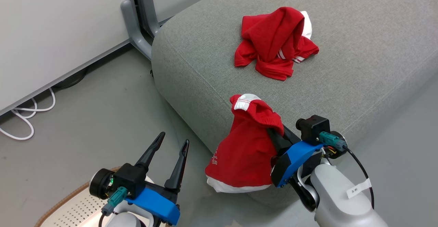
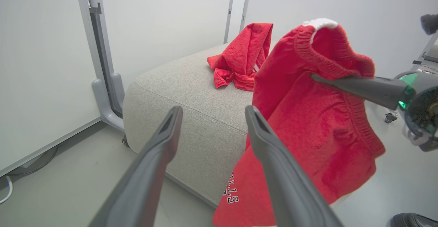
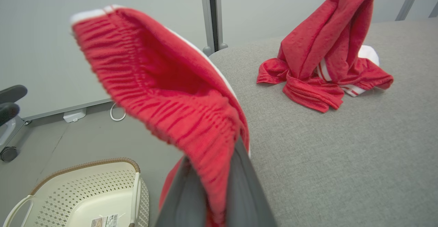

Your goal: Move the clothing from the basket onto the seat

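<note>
A red garment with white lettering [image 1: 246,151] hangs from my right gripper [image 1: 273,131], which is shut on its elastic waistband, level with the front edge of the grey seat [image 1: 359,66]. Its white hem dangles against the seat's front side. The right wrist view has the waistband [image 3: 164,83] bunched over the shut fingers [image 3: 246,186]. A second red garment with white stripes [image 1: 273,39] lies crumpled on the seat top. My left gripper [image 1: 174,138] is open and holds nothing, above the cream basket [image 1: 72,210]. In the right wrist view the basket [image 3: 85,192] stands on the floor.
White partition panels on grey feet [image 1: 137,25] stand left of the seat, and white cables [image 1: 24,117] lie on the floor below them. A dark shoe [image 2: 414,220] shows at the floor's lower right. A wheeled base [image 3: 8,151] stands at the left.
</note>
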